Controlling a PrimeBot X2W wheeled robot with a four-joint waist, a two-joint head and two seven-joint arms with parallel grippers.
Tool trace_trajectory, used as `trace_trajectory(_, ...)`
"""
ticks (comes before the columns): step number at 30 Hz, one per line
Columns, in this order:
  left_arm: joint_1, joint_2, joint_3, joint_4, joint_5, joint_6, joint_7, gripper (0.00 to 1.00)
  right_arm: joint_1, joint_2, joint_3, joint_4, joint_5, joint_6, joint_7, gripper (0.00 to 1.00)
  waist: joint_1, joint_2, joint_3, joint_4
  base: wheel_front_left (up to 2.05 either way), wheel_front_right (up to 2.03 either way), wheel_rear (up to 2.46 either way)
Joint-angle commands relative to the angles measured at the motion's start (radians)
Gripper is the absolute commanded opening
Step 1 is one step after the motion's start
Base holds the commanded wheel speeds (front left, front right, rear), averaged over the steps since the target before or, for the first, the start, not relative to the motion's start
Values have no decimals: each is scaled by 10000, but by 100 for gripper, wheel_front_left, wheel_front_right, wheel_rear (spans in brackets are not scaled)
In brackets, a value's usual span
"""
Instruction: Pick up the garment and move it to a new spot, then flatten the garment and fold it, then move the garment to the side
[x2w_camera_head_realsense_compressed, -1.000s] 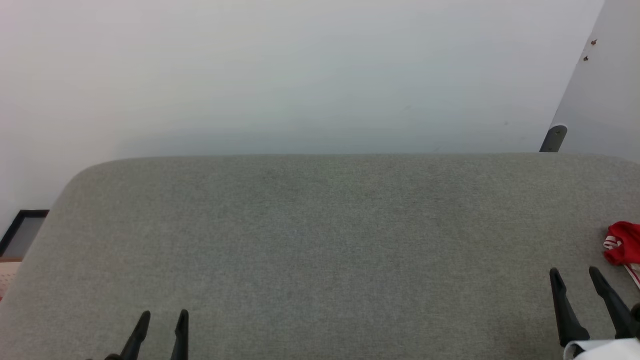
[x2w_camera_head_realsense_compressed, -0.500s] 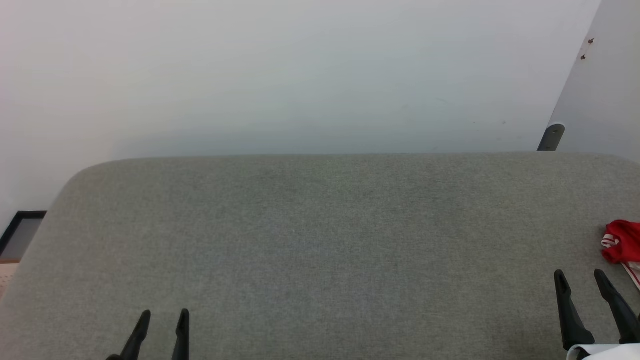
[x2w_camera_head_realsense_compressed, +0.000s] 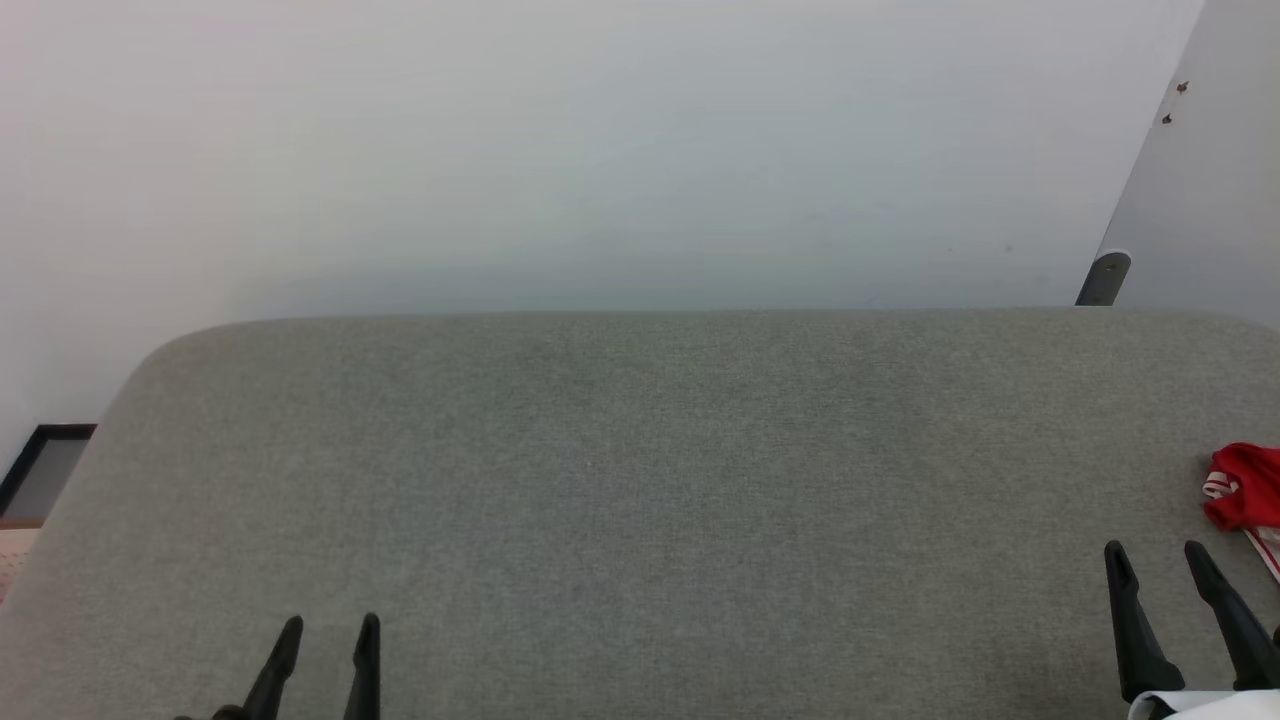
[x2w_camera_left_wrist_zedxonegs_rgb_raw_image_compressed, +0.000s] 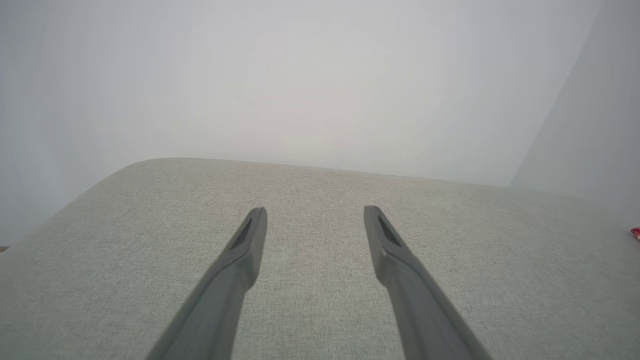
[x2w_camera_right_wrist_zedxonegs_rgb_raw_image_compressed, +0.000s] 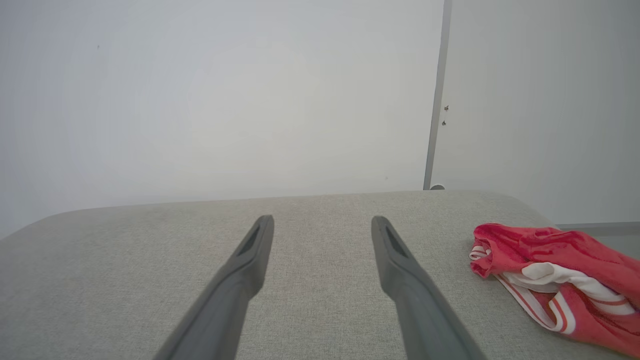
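Crumpled bright red, white-striped garment (x2w_camera_head_realsense_compressed: 1243, 487) lies unobstructed at frame right on grey fabric tabletop (x2w_camera_head_realsense_compressed: 640, 480); right claw (x2w_camera_head_realsense_compressed: 1155, 553) and left claw (x2w_camera_head_realsense_compressed: 328, 632) spread, unmoved.

I was working in what looked like a bare test room, not a home. I saw a padded surface (x2w_camera_head_realsense_compressed: 640, 480) in grey woven fabric with rounded corners, a plain white wall (x2w_camera_head_realsense_compressed: 600, 150) behind it, and a pale partition panel (x2w_camera_head_realsense_compressed: 1220, 200) with a grey post (x2w_camera_head_realsense_compressed: 1108, 275) at its foot.
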Motion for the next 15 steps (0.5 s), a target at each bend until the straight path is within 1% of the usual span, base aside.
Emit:
trace_trajectory(1,-66,-31,34,8,-42,-23,8,100,89,57,31,-44,-1,-12,-9,100,0,0,-6,0,0,0,0)
trace_trajectory(8,33,-91,173,101,-223,-23,8,100,-69,100,231,25,86,-12,70,100,0,0,-87,-143,0,0,0)
trace_trajectory(9,-10,-77,165,94,-211,0,0,0,-34,67,240,23,71,0,63,0,0,0,-77,-134,0,0,0)
trace_trajectory(15,211,-333,88,636,-277,2,5,0,254,266,276,612,90,0,78,0,0,0,-82,-148,0,0,0)
